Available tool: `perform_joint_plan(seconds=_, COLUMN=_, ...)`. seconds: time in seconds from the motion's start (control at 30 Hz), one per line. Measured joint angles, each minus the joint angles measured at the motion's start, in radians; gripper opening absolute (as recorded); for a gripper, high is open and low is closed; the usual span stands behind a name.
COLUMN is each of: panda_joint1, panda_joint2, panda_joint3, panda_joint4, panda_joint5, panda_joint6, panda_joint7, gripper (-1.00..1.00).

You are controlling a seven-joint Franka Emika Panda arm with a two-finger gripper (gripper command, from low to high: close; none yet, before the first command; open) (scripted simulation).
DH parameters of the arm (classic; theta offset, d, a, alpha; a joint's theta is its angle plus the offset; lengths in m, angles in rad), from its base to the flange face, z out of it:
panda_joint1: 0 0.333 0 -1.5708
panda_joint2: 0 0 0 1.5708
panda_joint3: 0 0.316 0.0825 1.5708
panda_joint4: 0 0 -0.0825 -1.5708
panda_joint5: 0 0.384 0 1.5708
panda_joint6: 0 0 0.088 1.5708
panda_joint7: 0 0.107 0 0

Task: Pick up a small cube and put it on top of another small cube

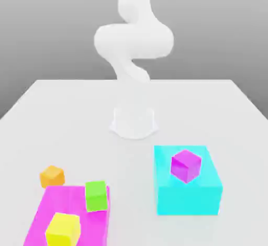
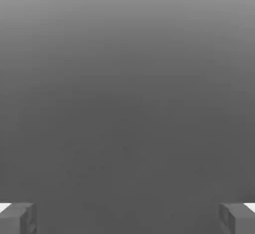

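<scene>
Orange cube (image 1: 52, 176) sits on the white table (image 1: 73, 114) toward the near left of the exterior view, just beside the far corner of a pink slab (image 1: 52, 208) that carries the yellow cube (image 1: 63, 230) at its near end and a green cube (image 1: 96, 196) at its far right corner. The gripper (image 2: 127, 218), fingers spread wide and holding nothing, is up by the arm (image 1: 133, 41) at the far middle. By the look of it, the reach must come toward the near left and down.
</scene>
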Motion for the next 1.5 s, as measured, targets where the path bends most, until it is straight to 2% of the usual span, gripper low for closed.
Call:
perform_joint_plan(seconds=0.37, panda_joint1=-0.072, panda_joint2=0.412, panda_joint3=-0.229, panda_joint4=-0.235, panda_joint5=0.047, panda_joint6=0.264, panda_joint7=-0.132, gripper=0.00)
perform_joint_plan(seconds=0.67, panda_joint1=-0.191, panda_joint2=0.739, panda_joint3=-0.358, panda_joint4=-0.422, panda_joint5=0.089, panda_joint6=0.473, panda_joint7=-0.239, gripper=0.00)
perform_joint_plan(seconds=0.8, panda_joint1=-0.244, panda_joint2=0.859, panda_joint3=-0.304, panda_joint4=-0.426, panda_joint5=0.191, panda_joint6=0.558, panda_joint7=-0.326, gripper=0.00)
perform_joint_plan(seconds=0.97, panda_joint1=-0.392, panda_joint2=0.997, panda_joint3=-0.123, panda_joint4=-0.395, panda_joint5=0.336, panda_joint6=0.662, panda_joint7=-0.437, gripper=0.00)
perform_joint_plan(seconds=1.0, panda_joint1=-0.421, panda_joint2=1.024, panda_joint3=-0.087, panda_joint4=-0.388, panda_joint5=0.363, panda_joint6=0.683, panda_joint7=-0.457, gripper=-1.00)
perform_joint_plan(seconds=1.23, panda_joint1=-0.432, panda_joint2=1.030, panda_joint3=-0.076, panda_joint4=-0.387, panda_joint5=0.363, panda_joint6=0.687, panda_joint7=-0.457, gripper=-1.00)
perform_joint_plan(seconds=1.5, panda_joint1=-0.302, panda_joint2=0.828, panda_joint3=-0.263, panda_joint4=-0.436, panda_joint5=0.119, panda_joint6=0.538, panda_joint7=-0.274, gripper=-1.00)
